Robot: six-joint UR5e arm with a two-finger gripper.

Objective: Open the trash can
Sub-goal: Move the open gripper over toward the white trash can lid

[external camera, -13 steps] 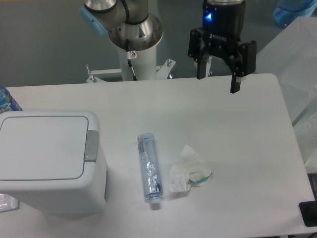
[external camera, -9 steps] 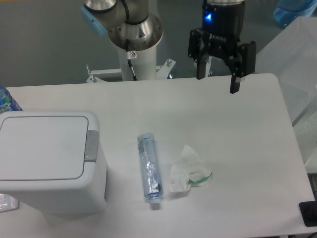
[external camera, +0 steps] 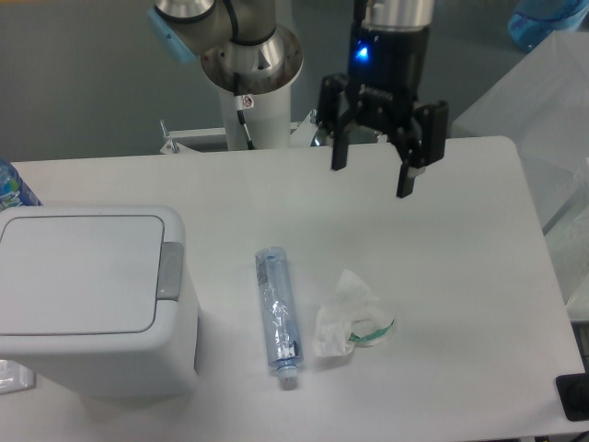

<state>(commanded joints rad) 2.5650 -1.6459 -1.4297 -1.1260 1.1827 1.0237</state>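
Sitting closed: the trash can (external camera: pixel 92 299) fills the near-left part of the table (external camera: pixel 460 276), its flat lid (external camera: pixel 78 272) down and flush.
Button: the grey push tab (external camera: pixel 169 271) runs along the lid's right edge, on the side facing the bottle and the arm.
Long axis of the tab: it runs near-to-far, so a fingertip coming down on it has a narrow strip to hit from side to side.
Gripper from the trash can: the gripper (external camera: pixel 370 181) hangs off to the right and toward the far edge, well apart from the tab and clearly above the table.
Jaws: spread wide, nothing between them, fingers pointing down.
Way to go: judging by this, the move must carry it leftward and toward the near side, then down onto the tab.
Between trash can and gripper: a crushed clear plastic bottle (external camera: pixel 277 317) lies just right of the trash can, long axis parallel to the tab; right of it a crumpled tissue (external camera: pixel 345 318) with a bit of green under it. Both look low enough to pass over.
Behind the trash can, on its far side: a blue object peeks in at the left frame edge.
Change from half a second back: the gripper has shifted left and a little lower in the picture, toward the trash can; the trash can, bottle and tissue have not moved.
Progress: lid not yet opened, tab untouched.
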